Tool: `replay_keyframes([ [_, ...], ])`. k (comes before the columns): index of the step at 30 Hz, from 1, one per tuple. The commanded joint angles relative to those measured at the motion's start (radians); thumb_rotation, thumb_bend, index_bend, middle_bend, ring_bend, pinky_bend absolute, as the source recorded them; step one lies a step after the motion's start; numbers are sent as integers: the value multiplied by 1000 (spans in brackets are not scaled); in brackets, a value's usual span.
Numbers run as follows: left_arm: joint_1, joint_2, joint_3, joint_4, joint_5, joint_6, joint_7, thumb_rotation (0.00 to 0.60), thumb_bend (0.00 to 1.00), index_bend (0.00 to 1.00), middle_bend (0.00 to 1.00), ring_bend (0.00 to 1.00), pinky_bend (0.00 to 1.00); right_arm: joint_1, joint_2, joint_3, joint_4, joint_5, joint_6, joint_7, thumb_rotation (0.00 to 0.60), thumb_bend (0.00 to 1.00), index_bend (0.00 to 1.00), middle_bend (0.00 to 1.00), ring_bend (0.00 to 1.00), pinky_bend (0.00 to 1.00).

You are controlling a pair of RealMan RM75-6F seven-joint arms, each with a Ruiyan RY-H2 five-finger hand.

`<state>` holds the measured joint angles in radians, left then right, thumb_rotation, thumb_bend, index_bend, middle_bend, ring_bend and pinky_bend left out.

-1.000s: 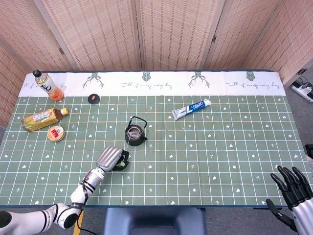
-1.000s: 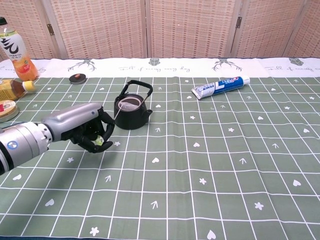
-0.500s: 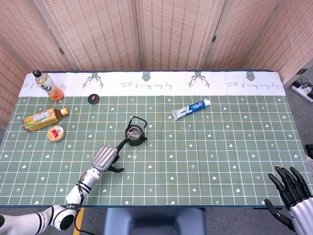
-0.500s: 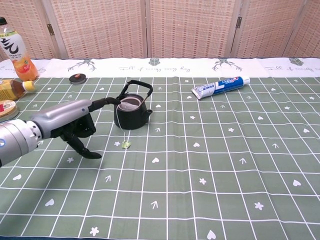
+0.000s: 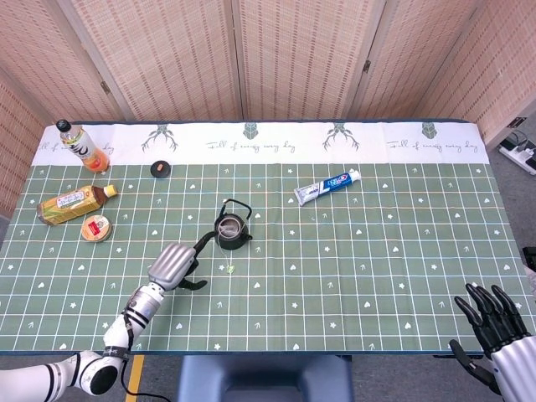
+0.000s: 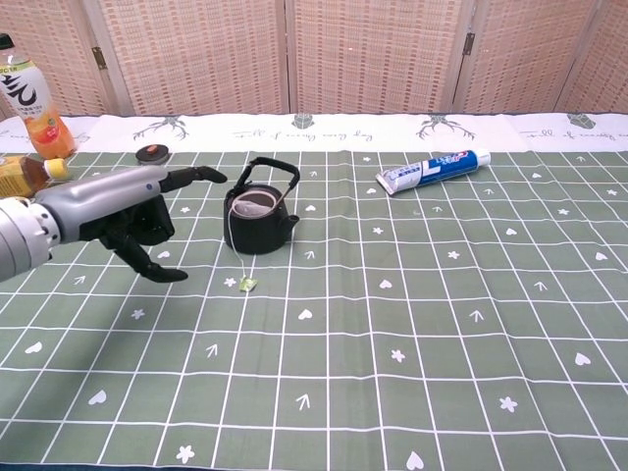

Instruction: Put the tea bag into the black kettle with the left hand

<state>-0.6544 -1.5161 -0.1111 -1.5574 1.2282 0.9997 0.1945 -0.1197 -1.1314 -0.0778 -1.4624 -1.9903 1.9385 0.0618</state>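
The black kettle (image 5: 232, 227) (image 6: 258, 221) stands open-topped on the green cloth, a pale tea bag inside it. Its string hangs over the rim down to a small green tag (image 5: 229, 269) (image 6: 246, 284) lying on the cloth in front. My left hand (image 5: 173, 265) (image 6: 137, 214) is to the kettle's left, fingers spread, holding nothing, one finger stretched toward the kettle handle without touching it. My right hand (image 5: 492, 322) shows at the lower right corner of the head view, fingers apart and empty.
A toothpaste tube (image 5: 326, 187) (image 6: 433, 170) lies behind and right of the kettle. At the left are an upright juice bottle (image 5: 80, 147), a lying tea bottle (image 5: 72, 203), a round tin (image 5: 96, 228) and a small dark lid (image 5: 161, 168).
My left hand let go of the tag and string, opened its fingers and drew back left from the kettle. The tag now lies on the cloth.
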Motion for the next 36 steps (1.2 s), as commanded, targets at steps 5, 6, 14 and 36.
replay_keyframes([
  [5, -112, 43, -41, -121, -315, -61, 369, 600, 336, 4, 1000, 1000, 1000, 0, 4, 0, 2, 2, 6, 11, 600, 365, 0, 0, 64, 0],
  [6, -125, 35, -41, -117, -345, -58, 403, 600, 336, 2, 1000, 1000, 1000, -1, 4, 0, 3, 1, 8, 12, 600, 366, 0, 0, 64, 0],
  [14, -215, -27, -50, -96, -533, -19, 567, 600, 339, 37, 1000, 1000, 1000, -3, 7, 0, 12, 5, 19, 33, 600, 365, 0, 0, 64, 0],
  [36, -273, -110, -4, 23, -587, -39, 565, 600, 341, 49, 1000, 1000, 1000, -5, 8, -1, 21, 6, 31, 50, 600, 365, 0, 0, 62, 0],
])
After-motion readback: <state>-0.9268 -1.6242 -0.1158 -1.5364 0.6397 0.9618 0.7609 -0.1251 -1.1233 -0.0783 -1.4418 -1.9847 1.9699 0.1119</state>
